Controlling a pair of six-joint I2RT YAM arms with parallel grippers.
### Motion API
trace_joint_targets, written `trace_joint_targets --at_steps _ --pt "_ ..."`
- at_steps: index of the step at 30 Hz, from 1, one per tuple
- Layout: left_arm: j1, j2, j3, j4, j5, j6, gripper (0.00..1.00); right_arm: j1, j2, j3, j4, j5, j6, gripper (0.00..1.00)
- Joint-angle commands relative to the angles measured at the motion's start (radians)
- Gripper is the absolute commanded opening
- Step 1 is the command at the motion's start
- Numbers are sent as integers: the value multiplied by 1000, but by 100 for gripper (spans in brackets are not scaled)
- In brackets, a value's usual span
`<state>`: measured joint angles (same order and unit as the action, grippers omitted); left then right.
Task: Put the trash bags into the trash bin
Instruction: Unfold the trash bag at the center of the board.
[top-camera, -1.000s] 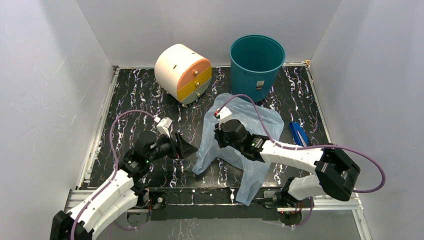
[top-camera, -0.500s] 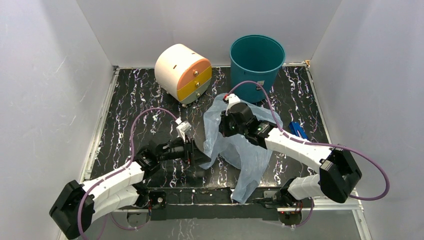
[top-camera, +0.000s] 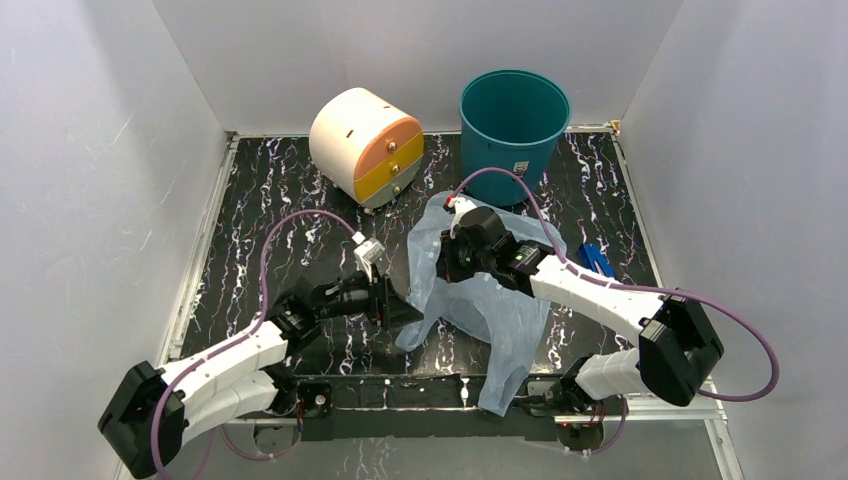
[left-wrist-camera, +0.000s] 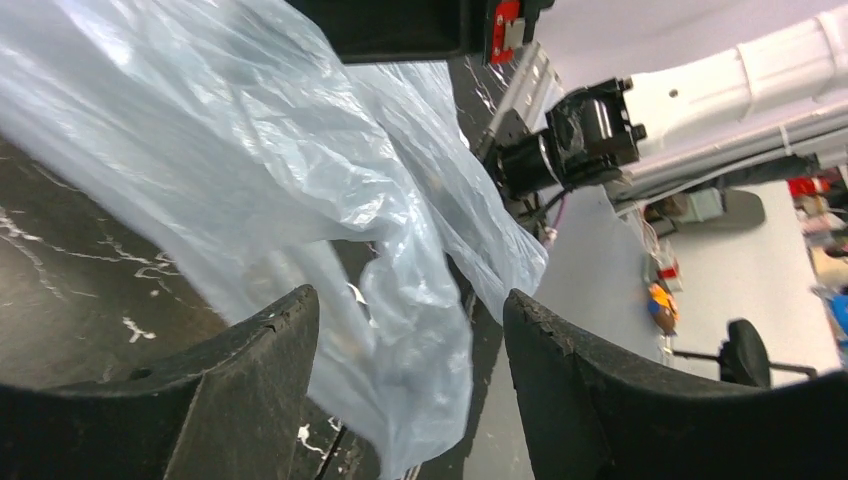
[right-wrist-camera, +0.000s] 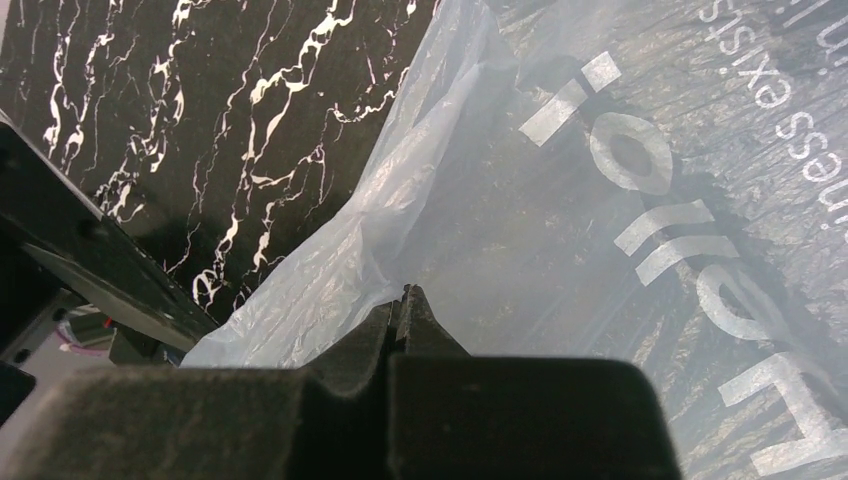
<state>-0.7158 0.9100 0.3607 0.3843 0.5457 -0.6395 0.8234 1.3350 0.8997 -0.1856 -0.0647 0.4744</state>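
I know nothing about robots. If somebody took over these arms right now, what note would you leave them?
Right gripper: shut on the plastic bag, pinching a fold.
Left gripper: open, low over the table, with a bag fold showing between its fingers, not gripped.
Bag: held up by the right gripper, one end hanging over the near edge.
Bin: upright at the back, bag not in it.
Done: bag grasped.
Left: lift it into the bin.

Robotics lab, white booth walls (top-camera: 90, 200), black marbled tabletop (top-camera: 270, 200), aluminium rails (top-camera: 197, 265), office chair (left-wrist-camera: 748, 352) beyond.
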Motion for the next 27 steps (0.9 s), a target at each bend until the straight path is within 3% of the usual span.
trace_joint_targets --at_steps 1,10,13,20,22,27 --pt "-24 67 25 65 118 -12 66 -10 10 59 20 -34 19 0" --pt "-69 71 -7 112 80 -30 65 -44 16 75 13 -14 55 0" --pt "-73 57 -15 114 72 -34 56 -56 7 62 30 -30 68 0" --pt "-81 70 -24 138 43 -46 22 -64 -3 35 54 -98 88 0" --pt "-83 73 -17 142 31 -52 0 -63 -3 26 43 -147 86 10" --pt "-85 59 -32 139 -1 -49 0 -63 -69 -10 -9 -124 143 40"
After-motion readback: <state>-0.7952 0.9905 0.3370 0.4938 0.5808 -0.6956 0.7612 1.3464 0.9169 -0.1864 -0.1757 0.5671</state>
